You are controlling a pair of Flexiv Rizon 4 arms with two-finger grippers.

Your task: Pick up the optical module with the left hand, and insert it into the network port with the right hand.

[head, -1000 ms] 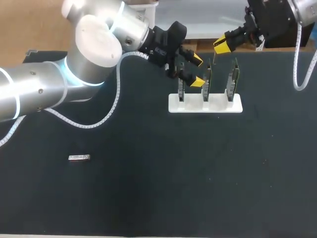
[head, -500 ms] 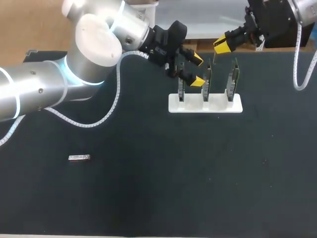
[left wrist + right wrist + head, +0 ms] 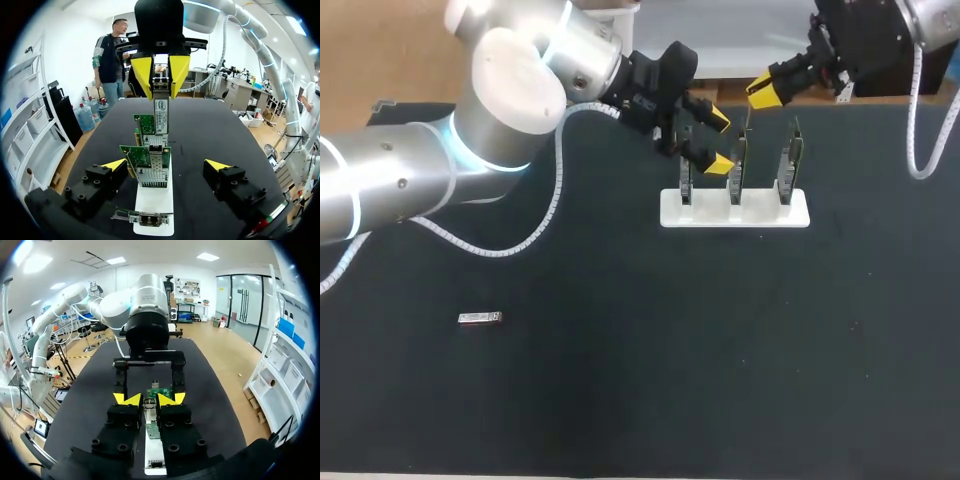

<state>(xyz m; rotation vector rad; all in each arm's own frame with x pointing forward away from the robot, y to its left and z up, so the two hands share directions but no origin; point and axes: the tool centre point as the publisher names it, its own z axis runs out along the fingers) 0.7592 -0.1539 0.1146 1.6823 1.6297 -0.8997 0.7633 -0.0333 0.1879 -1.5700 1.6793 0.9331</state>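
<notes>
The table (image 3: 620,400) is a broad matte black surface; its far edge runs just behind the two grippers and its near edge is well in front of everything on it. The module (image 3: 480,318), a small slim silver bar, lies flat towards the left side, well apart from both grippers, with a wide stretch of black between it and the stand (image 3: 760,214). The stand is a low white block with rounded ends, near the far edge and right of the middle. Three thin green cards (image 3: 736,165) with silver metal brackets stand upright in it in a row, with narrow gaps between them. The left gripper (image 3: 712,142), black with yellow wedge tips, hangs over the stand's left end with its fingers spread wide, one to each side of the row and touching nothing. In the left wrist view the nearest card sits under it and the next stands between the tips. The right gripper (image 3: 763,92) comes in from the far right corner above the row, its tips holding another slim silver module. The left arm, smooth silver with a white ribbed cable, crosses the table's far left part
</notes>
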